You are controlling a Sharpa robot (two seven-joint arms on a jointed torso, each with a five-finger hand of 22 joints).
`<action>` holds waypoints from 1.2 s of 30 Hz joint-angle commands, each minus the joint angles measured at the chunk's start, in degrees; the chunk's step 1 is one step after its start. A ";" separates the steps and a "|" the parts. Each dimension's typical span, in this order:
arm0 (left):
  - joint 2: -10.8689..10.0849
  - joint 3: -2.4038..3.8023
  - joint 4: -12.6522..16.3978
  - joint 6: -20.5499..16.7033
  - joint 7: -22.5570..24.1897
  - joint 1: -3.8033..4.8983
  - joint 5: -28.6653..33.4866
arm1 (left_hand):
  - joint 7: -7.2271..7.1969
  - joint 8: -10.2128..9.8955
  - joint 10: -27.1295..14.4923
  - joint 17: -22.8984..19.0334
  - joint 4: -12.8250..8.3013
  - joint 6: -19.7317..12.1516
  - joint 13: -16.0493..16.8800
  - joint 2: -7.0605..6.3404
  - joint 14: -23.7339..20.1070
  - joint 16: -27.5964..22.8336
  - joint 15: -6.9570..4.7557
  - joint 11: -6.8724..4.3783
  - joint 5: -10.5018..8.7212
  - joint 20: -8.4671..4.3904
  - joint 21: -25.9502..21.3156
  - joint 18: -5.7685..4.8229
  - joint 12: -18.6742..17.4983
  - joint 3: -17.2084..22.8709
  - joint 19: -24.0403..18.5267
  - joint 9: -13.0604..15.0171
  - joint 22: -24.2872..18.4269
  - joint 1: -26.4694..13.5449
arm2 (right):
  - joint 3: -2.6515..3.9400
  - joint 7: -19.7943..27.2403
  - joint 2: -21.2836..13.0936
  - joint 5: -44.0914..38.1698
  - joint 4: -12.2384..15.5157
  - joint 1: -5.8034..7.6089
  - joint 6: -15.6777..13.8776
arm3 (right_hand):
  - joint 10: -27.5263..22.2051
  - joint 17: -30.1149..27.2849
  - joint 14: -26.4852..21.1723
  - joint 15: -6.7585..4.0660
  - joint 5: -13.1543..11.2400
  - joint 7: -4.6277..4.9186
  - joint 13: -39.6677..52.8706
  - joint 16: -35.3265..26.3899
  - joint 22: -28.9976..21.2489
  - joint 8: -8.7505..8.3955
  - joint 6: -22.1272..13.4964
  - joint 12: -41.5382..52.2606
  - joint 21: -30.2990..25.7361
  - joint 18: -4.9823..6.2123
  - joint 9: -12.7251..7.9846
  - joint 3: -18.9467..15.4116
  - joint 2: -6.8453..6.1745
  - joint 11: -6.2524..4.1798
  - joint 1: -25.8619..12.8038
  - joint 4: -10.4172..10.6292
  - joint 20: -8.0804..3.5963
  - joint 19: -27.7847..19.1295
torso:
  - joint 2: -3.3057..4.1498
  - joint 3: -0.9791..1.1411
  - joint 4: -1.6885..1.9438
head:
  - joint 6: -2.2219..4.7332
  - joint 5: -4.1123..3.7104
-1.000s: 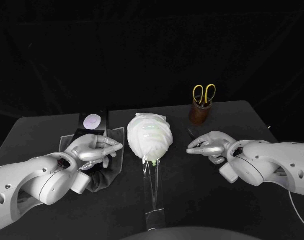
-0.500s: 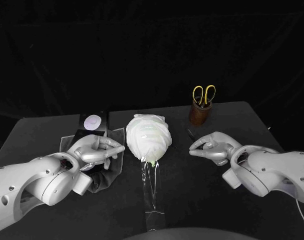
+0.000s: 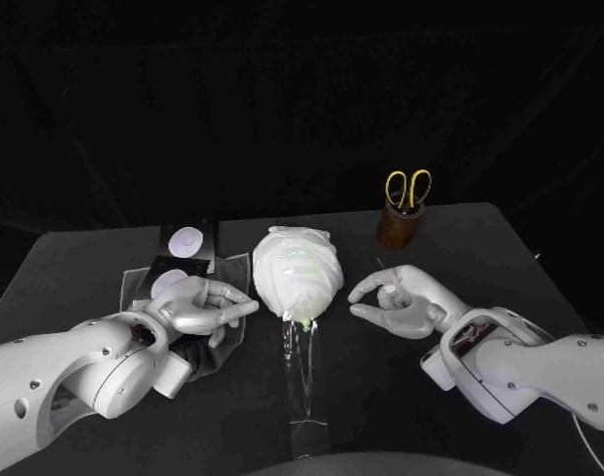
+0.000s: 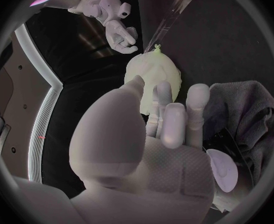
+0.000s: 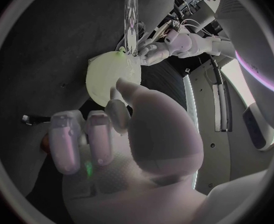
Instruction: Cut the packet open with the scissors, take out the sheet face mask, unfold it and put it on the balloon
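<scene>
While flanking balloon point(image 3: 299, 297) over desk point(image 3: 502, 248), grasp nothing. Left robot hand point(image 3: 201, 309): released, fingers loosely extended toward balloon, tips just beside it, contact hard to tell. Right robot hand point(image 3: 402, 300): released, palm sideways, fingers curled but apart, just beside balloon's other side, slim gap in head view. Between both robot hands: balloon mounted on clear stand point(image 3: 302, 382), white sheet face mask point(image 3: 291, 243) draped over it, creased at the far end. Under left robot hand: dark cloth point(image 3: 213, 349). Just beyond left robot hand: dark packet point(image 3: 187, 243) with pale round mark, flat on desk. Second pale round patch point(image 3: 171, 281) right by its knuckles. Beyond right robot hand, well apart: scissors point(image 3: 406, 186), yellow handles up, standing in brown holder point(image 3: 396, 226).
</scene>
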 commanded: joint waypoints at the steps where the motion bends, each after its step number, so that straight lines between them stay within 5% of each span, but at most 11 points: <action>1: 0.10 0.07 0.80 -1.61 0.46 -0.11 -0.80 | -0.21 0.10 0.58 0.49 -0.13 0.53 0.30 0.04 0.58 0.31 -0.23 0.05 -0.03 -0.10 0.43 -0.69 0.56 -0.38 0.49 -0.14 0.61 0.92 | 0.00 3.77 0.57 -16.00 0.14 -0.67 -4.88 | 0.21 15.09 5.96 -0.44 0.20 -0.06 0.17 0.20 15.06 -0.29 0.69 0.01 0.20 -0.79 -0.15 -0.07 -0.15 0.00 0.37 -0.46 -0.54 5.97 | -0.01 0.12 -0.08 | -0.21 0.43; 7: 0.09 0.08 1.82 -2.54 1.11 -0.35 -1.22 | -0.31 0.10 0.53 0.77 -0.34 0.77 0.61 0.09 0.74 0.43 -0.33 -0.05 -0.03 -0.21 0.73 -0.76 0.99 -0.58 0.77 -0.30 1.09 1.66 | 0.02 2.83 1.94 -27.50 -0.41 -1.38 -8.30 | -0.30 15.08 5.96 -0.48 0.17 0.06 -0.43 0.20 15.06 -1.06 0.76 -0.86 0.20 -0.79 -0.68 0.35 -0.73 0.03 0.98 -1.03 -0.64 5.97 | 0.02 0.24 -0.11 | -0.48 1.11; 16: 0.71 0.09 2.64 -4.66 0.98 -0.45 -1.98 | -0.32 0.12 0.46 0.85 -0.27 0.90 0.72 -0.10 0.79 0.46 -0.34 -0.05 -0.05 -0.25 0.84 -0.79 1.13 -0.88 0.85 -0.36 1.24 1.66 | 0.08 -1.46 3.85 -37.06 -1.53 -1.58 -9.92 | -0.62 14.69 5.83 -0.35 0.15 0.28 -0.79 -0.06 14.92 -1.87 0.78 -1.38 -0.21 -0.69 -1.26 0.64 -1.50 0.22 1.06 -1.17 -0.61 5.77 | 0.05 0.14 0.01 | -0.70 1.36; 26: 2.11 0.11 3.24 -6.60 -3.43 -0.46 -3.78 | -0.74 0.34 1.04 1.69 0.34 2.05 1.18 -0.07 1.27 0.72 -0.65 -0.40 -0.06 -0.51 1.52 -0.95 1.75 -3.00 1.58 -0.68 2.41 0.08 | 0.14 -2.07 4.41 -38.59 -1.79 -1.59 -11.16 | -0.60 14.75 5.85 -0.33 0.16 0.29 -0.78 -0.02 14.92 -2.09 0.97 -1.37 -0.20 -0.69 -1.46 0.89 -1.68 0.22 1.28 -1.30 -0.59 5.77 | -0.01 0.14 -0.05 | -0.71 1.35; 31: 2.84 0.11 3.29 -7.11 -5.12 -0.46 -4.13 | -0.84 0.34 1.21 1.89 0.33 2.25 1.23 0.10 1.40 0.78 -0.73 -0.49 -0.06 -0.58 1.64 -0.98 1.81 -3.37 1.72 -0.77 2.62 -0.12 | 0.26 0.68 4.04 -35.86 -1.61 -1.50 -12.48 | -3.64 11.91 4.83 0.26 0.11 1.23 -3.90 -1.99 13.60 -4.42 -0.97 -5.77 -4.01 0.26 -2.79 1.98 -2.45 0.99 1.08 -0.95 -0.21 3.78 | -0.01 0.18 -0.04 | -0.72 1.37; 36: 3.44 0.12 3.32 -7.46 -6.01 -0.45 -4.39 | -0.89 0.34 1.29 2.01 0.33 2.36 1.26 0.17 1.47 0.82 -0.77 -0.53 -0.06 -0.61 1.66 -0.98 1.84 -3.55 1.75 -0.81 2.65 -0.21 | 0.33 1.68 3.89 -33.81 -1.65 -1.37 -12.69 | -3.59 12.02 4.85 0.49 0.11 1.56 -3.83 -1.93 13.67 -4.91 -1.22 -5.58 -3.79 0.20 -3.11 1.94 -2.89 1.27 0.72 -0.71 -0.04 3.89 | 0.04 0.15 -0.04 | -0.64 1.39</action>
